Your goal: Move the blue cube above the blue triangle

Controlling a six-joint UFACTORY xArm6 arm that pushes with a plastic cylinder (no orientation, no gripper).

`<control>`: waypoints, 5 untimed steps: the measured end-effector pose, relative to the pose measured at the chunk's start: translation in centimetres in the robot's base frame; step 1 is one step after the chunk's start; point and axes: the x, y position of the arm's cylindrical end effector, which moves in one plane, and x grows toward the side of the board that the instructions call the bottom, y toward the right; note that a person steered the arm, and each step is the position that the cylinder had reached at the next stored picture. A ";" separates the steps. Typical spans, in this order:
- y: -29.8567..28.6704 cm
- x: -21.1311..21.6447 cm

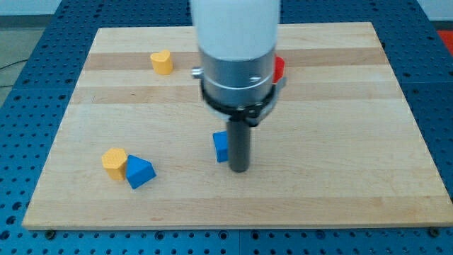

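The blue cube (221,146) sits near the middle of the wooden board, partly hidden by my rod. My tip (240,170) rests on the board just to the right of the cube and slightly below it, touching or nearly touching its right side. The blue triangle (139,171) lies at the lower left of the board, well to the left of the cube. An orange block (114,162) touches the triangle's left side.
A yellow heart-shaped block (162,62) sits at the upper left. A red block (279,68) shows at the right of the arm's body, mostly hidden. The wooden board (340,142) lies on a blue perforated table.
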 end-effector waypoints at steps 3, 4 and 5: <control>-7.8 1.9; -8.0 1.0; -4.8 -2.0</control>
